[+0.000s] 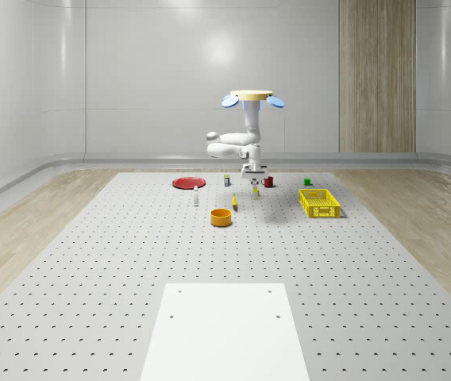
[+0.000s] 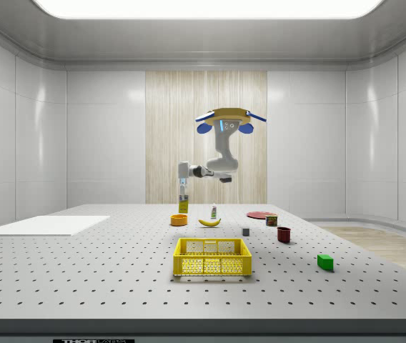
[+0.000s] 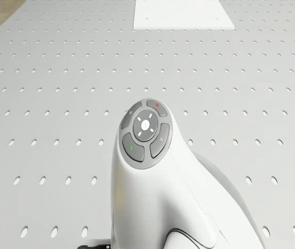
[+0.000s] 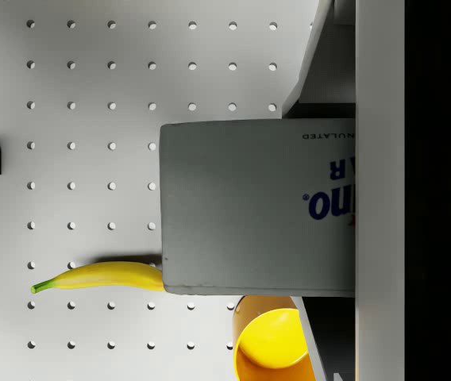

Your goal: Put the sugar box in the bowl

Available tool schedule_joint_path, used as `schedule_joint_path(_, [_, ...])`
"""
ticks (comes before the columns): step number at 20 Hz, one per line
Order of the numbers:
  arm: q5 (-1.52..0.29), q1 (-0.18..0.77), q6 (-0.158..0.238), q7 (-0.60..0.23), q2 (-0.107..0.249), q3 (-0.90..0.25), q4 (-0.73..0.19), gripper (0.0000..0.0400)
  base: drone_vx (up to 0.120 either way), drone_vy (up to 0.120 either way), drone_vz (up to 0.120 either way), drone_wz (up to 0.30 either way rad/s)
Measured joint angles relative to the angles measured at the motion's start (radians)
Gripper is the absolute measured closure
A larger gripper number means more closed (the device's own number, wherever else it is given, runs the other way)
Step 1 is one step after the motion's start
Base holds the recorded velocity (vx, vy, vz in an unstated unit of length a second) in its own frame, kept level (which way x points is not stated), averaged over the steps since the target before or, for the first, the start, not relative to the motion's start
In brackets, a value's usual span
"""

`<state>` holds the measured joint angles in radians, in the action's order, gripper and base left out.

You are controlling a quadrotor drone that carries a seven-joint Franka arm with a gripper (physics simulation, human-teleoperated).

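Observation:
My gripper (image 1: 255, 179) hangs under the hovering drone (image 1: 252, 97) and is shut on the sugar box (image 1: 255, 191), which is held clear of the table. In the side view the box (image 2: 183, 204) is yellow and upright below the gripper (image 2: 183, 187). The orange bowl (image 1: 221, 217) stands on the table, nearer the camera and toward the whole-scene view's left of the box. In the wrist view the box's grey face (image 4: 257, 206) sits in the gripper (image 4: 321, 206), with the bowl (image 4: 277, 348) peeking out past one edge.
A banana (image 4: 98, 275) lies by the bowl, with a small bottle (image 2: 214, 211) close by. A yellow basket (image 1: 319, 202), red mug (image 1: 268, 182), green block (image 1: 307, 182), can (image 1: 227, 181) and red plate (image 1: 188, 182) are spread around. A white pad (image 1: 225, 329) lies at the front.

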<state>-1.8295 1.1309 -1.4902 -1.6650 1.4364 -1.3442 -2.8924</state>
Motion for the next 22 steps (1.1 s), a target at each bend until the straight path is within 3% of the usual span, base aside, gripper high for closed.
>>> schedule_joint_path(10, [0.005, 0.003, -0.012, -0.003, 0.013, -0.002, 0.001, 0.0232, 0.120, -0.120, 0.000, 0.000])
schedule_joint_path(22, [0.011, 0.006, -0.025, -0.006, 0.026, -0.005, 0.001, 0.0232, 0.000, -0.120, 0.000, 0.000])
